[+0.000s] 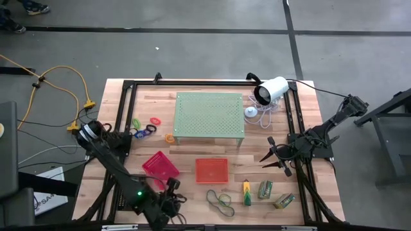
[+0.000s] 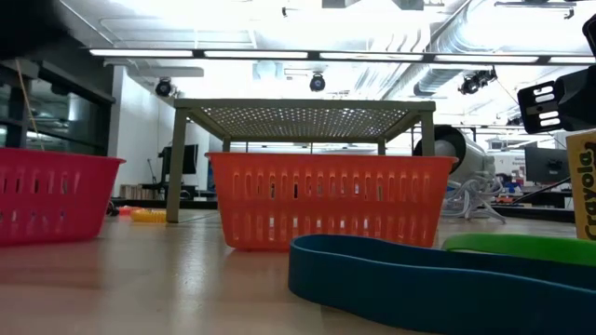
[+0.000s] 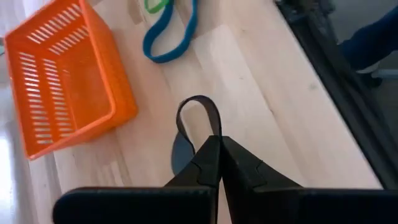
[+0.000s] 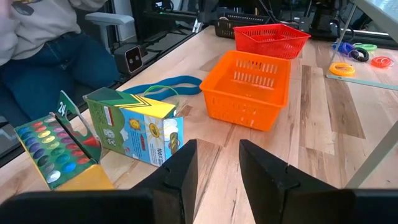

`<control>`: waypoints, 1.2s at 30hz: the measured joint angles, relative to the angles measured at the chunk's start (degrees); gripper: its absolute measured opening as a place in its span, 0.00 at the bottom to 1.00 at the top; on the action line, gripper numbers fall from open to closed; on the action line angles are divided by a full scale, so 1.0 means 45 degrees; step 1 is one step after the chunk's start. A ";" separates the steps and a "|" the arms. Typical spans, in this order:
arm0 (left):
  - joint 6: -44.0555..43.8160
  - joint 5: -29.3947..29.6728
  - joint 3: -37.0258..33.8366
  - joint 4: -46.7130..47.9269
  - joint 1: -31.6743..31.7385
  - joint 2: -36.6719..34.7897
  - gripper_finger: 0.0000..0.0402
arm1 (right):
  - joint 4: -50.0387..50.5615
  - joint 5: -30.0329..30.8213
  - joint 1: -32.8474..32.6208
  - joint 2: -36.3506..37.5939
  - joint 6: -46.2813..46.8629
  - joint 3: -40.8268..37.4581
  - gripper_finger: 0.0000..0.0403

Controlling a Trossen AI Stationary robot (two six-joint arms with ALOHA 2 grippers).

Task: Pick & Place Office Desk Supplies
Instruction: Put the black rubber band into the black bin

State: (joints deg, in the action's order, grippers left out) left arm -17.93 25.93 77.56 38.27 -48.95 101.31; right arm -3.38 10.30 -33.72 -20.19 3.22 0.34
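My left gripper (image 3: 217,142) hovers over the table's near edge (image 1: 178,200), shut on a dark rubber-band loop (image 3: 199,112). Ahead of it a blue band (image 3: 166,45) and a green band (image 3: 155,5) lie flat on the wood; they also show in the high view (image 1: 219,200). Beside them are a yellow-green Crayola box and green-labelled packs (image 1: 265,189). Coloured rings (image 1: 146,127) lie left of the pale green stand (image 1: 209,115). My right gripper (image 4: 217,165) waits open at the right side (image 1: 273,157), nothing between its fingers. My left gripper pinches the dark band's near end (image 3: 213,132) between its two fingertips. The fingers slant down from the table's left toward the wood. The rest of the loop stands out past the fingertips as an open oval, lifted clear, with its shadow on the wood below.
An orange tray (image 1: 211,171) sits mid-table, and a red tray (image 1: 160,165) stands to its left. A white camera (image 1: 270,91) with its cable stands at the far right. A black frame rail (image 3: 336,74) runs along the table's near edge. A person sits beyond that edge (image 4: 50,56).
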 joint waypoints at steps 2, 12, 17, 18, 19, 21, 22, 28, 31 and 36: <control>-0.0238 0.0024 0.0000 0.0298 -0.0260 -0.0098 0.00 | 0.0000 0.0002 0.0001 0.0002 -0.0005 0.0000 0.26; -0.4375 0.0047 0.0000 0.2956 -0.1912 -0.0767 0.00 | 0.0000 0.0002 -0.0003 0.0002 0.0000 0.0000 0.26; -0.8329 -0.0196 0.0000 0.4867 -0.2888 -0.0876 0.00 | 0.0000 0.0000 -0.0001 0.0002 -0.0001 -0.0002 0.26; -0.9049 -0.0323 0.0000 0.5187 -0.3080 -0.0873 0.00 | 0.0000 0.0002 -0.0004 0.0002 -0.0001 0.0000 0.26; -0.9781 -0.0429 0.0000 0.5508 -0.3279 -0.0873 0.00 | 0.0000 0.0002 -0.0003 0.0002 -0.0003 -0.0003 0.26; -1.1072 -0.0695 0.0000 0.5990 -0.3642 -0.0878 0.00 | 0.0000 0.0002 -0.0004 0.0002 -0.0005 -0.0005 0.26; -1.1623 -0.0819 0.0000 0.6159 -0.3806 -0.0875 0.00 | 0.0000 -0.0002 0.0001 0.0002 -0.0005 -0.0005 0.26; -1.4035 -0.1548 0.0000 0.6596 -0.4576 -0.0873 0.00 | 0.0000 0.0002 0.0001 0.0002 0.0000 -0.0003 0.26; -1.4935 -0.1869 0.0000 0.6673 -0.4824 -0.0873 0.00 | 0.0000 0.0002 -0.0004 0.0002 0.0000 0.0000 0.26; -1.5330 -0.2175 -0.0005 0.6748 -0.4997 -0.0873 0.00 | 0.0000 0.0002 -0.0001 0.0002 -0.0001 -0.0004 0.26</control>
State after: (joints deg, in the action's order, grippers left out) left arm -86.92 16.14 77.54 68.64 -71.44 97.38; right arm -3.38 10.31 -33.72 -20.18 3.22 0.32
